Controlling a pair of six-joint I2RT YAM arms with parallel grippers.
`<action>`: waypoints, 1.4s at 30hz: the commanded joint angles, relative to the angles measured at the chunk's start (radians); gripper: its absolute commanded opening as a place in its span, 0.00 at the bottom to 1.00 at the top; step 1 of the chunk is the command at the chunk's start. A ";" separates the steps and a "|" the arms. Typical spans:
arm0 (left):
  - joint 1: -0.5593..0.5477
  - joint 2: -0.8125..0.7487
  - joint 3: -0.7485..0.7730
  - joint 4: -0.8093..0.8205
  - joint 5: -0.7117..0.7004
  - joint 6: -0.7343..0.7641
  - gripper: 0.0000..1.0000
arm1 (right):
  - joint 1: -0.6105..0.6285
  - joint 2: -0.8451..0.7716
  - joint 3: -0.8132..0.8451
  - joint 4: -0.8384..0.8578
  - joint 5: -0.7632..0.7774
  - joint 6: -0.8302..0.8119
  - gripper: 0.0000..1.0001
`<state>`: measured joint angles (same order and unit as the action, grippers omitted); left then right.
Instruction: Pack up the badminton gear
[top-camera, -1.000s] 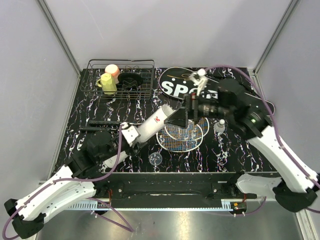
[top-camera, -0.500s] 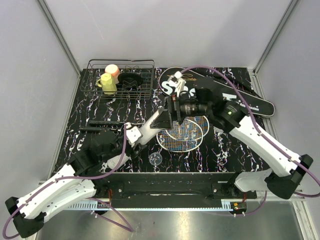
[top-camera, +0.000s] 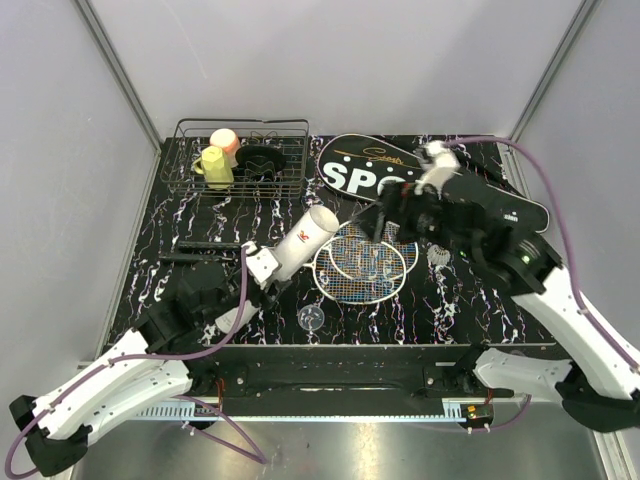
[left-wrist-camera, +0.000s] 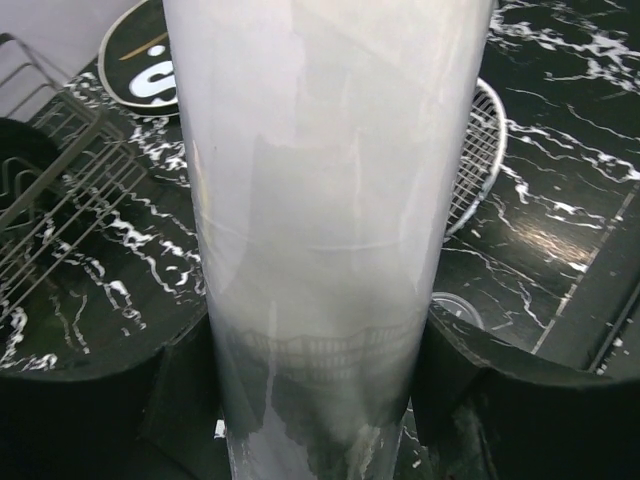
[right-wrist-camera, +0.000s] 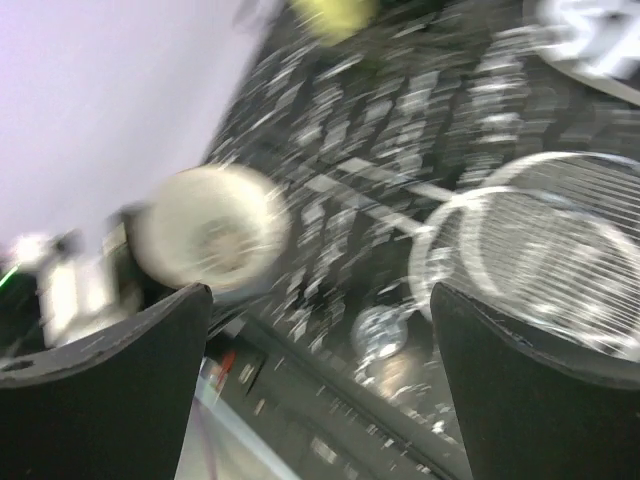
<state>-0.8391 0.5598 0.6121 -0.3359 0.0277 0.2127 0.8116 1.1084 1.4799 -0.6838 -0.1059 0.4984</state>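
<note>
My left gripper (top-camera: 262, 270) is shut on the middle of the long white tube (top-camera: 302, 240), which slants up toward the table's middle; in the left wrist view the tube (left-wrist-camera: 330, 190) fills the gap between both fingers (left-wrist-camera: 175, 395). Two rackets' strung heads (top-camera: 362, 263) lie overlapped just right of the tube. My right gripper (top-camera: 380, 215) hovers open and empty above them; its blurred view shows the tube's mouth (right-wrist-camera: 212, 230) and the racket heads (right-wrist-camera: 545, 250). A shuttlecock (top-camera: 437, 256) lies right of the heads. The black SPORT bag (top-camera: 372, 170) lies at the back.
A black wire basket (top-camera: 240, 160) with yellow and pink cups stands at the back left. A small clear lid (top-camera: 311, 319) lies near the front edge. The rackets' dark handles (top-camera: 185, 250) reach left, behind my left arm.
My right gripper swung left to the tube's mouth, then pulled back to the right and higher, opening slightly wider. The left gripper and tube barely moved.
</note>
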 joint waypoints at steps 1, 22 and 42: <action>0.000 -0.031 0.049 0.113 -0.152 0.001 0.10 | -0.107 -0.107 -0.136 -0.177 0.687 0.228 1.00; -0.002 -0.116 0.037 0.130 -0.137 -0.021 0.10 | -0.586 0.488 -0.415 0.171 0.595 0.011 0.92; -0.002 -0.077 0.040 0.132 -0.115 -0.024 0.11 | -0.609 0.214 -0.472 0.246 0.111 -0.067 0.18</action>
<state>-0.8391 0.4652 0.6125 -0.2935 -0.1043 0.2005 0.2035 1.5181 1.0241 -0.4789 0.2913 0.4335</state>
